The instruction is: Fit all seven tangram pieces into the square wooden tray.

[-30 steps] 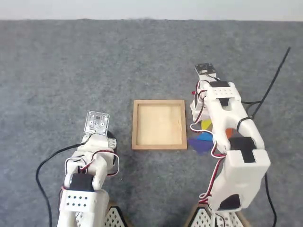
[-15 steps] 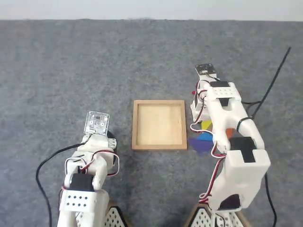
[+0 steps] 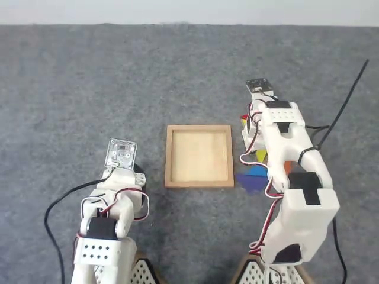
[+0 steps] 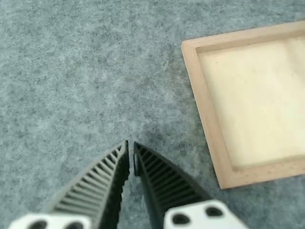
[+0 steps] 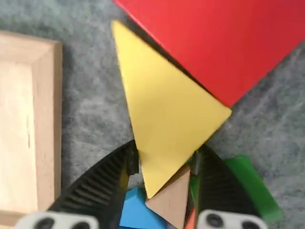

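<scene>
high view: the tray (image 3: 168, 157) lies on the grey mat (image 3: 89, 77) between the two arms. the left arm (image 3: 112, 213) sits well apart from the tray. the right arm (image 3: 284, 136) stretches along the tray's other side, over a cluster of pieces. a red piece (image 3: 243, 121), the yellow triangle (image 3: 259, 155), a blue piece (image 3: 256, 171) and a purple piece (image 3: 251, 183) peek out beside it, all outside the tray.

left wrist view: the left pincer (image 4: 130, 145) is pressed together over the mat. the tray's corner lies off to one side of the tips, apart from them.

right wrist view: the right pincer (image 5: 162, 164) pinches the yellow triangle near its narrow corner, one finger on each edge. the red piece lies beyond the tips, meeting the triangle's far edge. a tan triangle (image 5: 174, 198) and the blue piece show between the fingers, behind the tips. a green piece (image 5: 250, 183) lies just outside one finger, the tray rim outside the other.
</scene>
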Controlling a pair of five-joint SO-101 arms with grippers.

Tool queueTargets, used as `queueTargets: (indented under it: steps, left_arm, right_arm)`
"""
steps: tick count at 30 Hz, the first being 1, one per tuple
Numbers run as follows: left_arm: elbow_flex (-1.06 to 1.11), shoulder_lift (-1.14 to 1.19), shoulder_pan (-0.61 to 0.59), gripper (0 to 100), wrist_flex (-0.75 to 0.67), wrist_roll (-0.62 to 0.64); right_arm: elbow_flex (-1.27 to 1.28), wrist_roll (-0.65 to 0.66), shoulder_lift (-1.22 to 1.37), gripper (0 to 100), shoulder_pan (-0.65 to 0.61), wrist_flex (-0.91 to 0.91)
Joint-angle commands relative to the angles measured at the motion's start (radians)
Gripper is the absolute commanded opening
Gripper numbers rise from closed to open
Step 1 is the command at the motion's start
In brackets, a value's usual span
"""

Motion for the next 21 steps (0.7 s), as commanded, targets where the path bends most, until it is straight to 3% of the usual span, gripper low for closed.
queueTargets:
  steps: [1, 11, 15, 21]
  left_arm:
    - [-0.008, -0.012, -0.005, 2, 0.002, 0.005]
    - [-0.008, -0.012, -0.005, 2, 0.002, 0.005]
    - [-0.008, -0.012, -0.005, 2, 0.002, 0.005]
    - [-0.008, -0.012, -0.005, 2, 0.002, 0.005]
  right_arm:
    - [-0.018, 0.012, -0.004, 14.3, 0.004, -0.008]
    - [-0.023, 0.037, -0.022, 14.6, 0.007, 0.012]
    - [-0.046, 0.153, -0.101, 21.9, 0.007, 0.071]
    - [-0.138, 0.169, -0.104, 28.5, -0.001, 0.051]
